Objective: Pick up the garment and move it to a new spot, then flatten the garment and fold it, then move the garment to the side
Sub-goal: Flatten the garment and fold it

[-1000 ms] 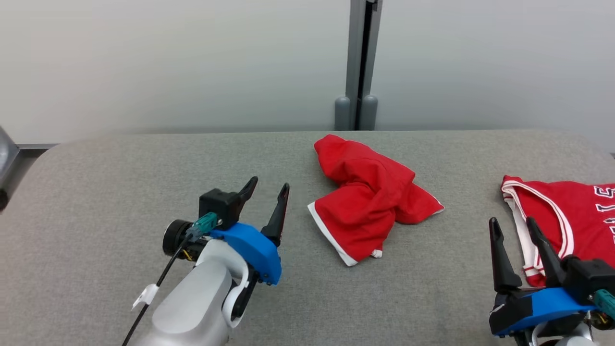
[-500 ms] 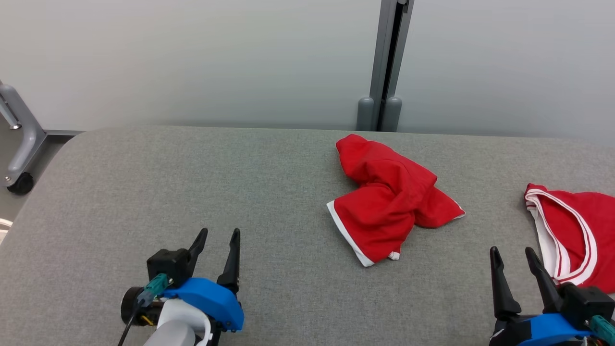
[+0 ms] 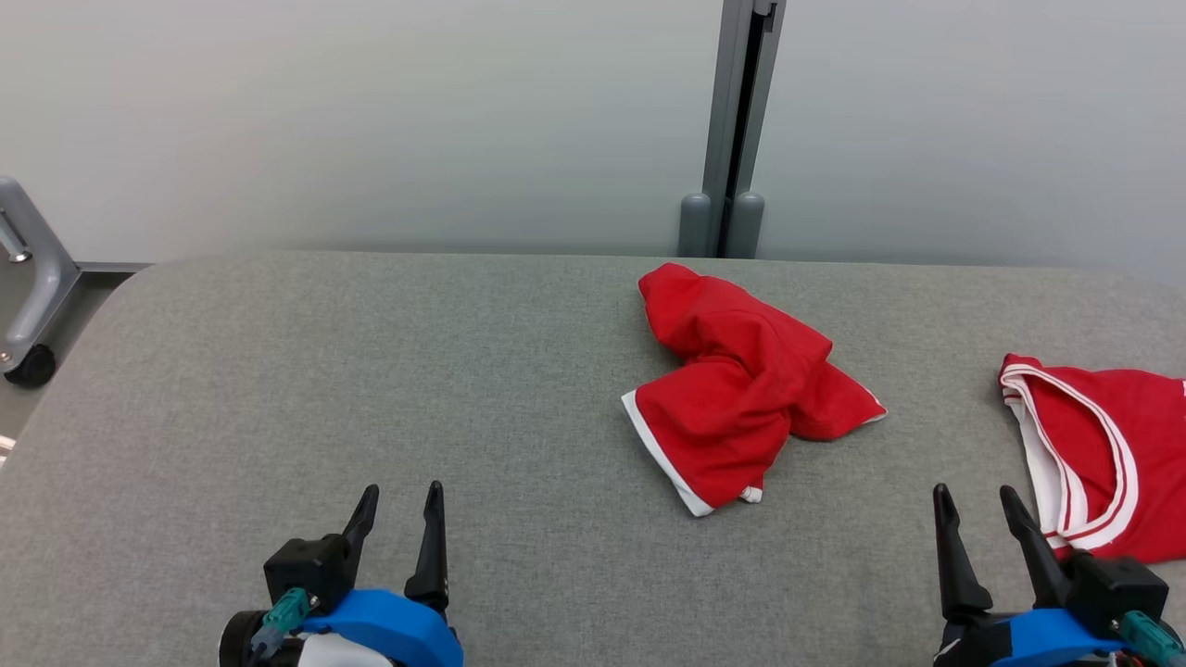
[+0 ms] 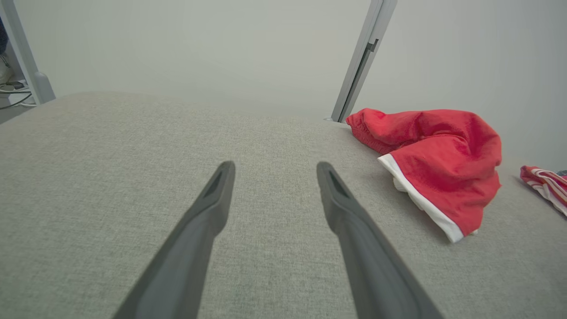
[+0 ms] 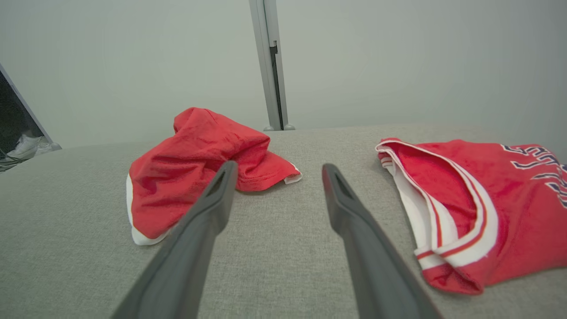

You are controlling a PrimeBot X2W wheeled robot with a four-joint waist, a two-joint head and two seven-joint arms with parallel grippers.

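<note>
Left gripper (image 3: 402, 489), jaws spread, drawn back from beside crumpled red garment (image 3: 741, 398) to 7 o'clock on desk (image 3: 371, 371); right gripper (image 3: 975, 492), spread, lowered at 5 o'clock.

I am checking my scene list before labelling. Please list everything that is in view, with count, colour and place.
table: 1, grey fabric top, under both garments.
crumpled garment: 1, red with white trim, on the table, right of the middle, towards the far edge.
jersey: 1, red with white-and-red striped trim and lettering, on the table at the right, apart from the crumpled garment.
post: 1, grey, upright at the pale wall behind the table.
wheeled leg: 1, grey with a black wheel, on the floor past the table's left end.
left hand: 1, dark fingers, blue mount, lower left, open, holding nothing.
right hand: 1, dark fingers, blue mount, lower right beside the jersey, open, holding nothing.
</note>
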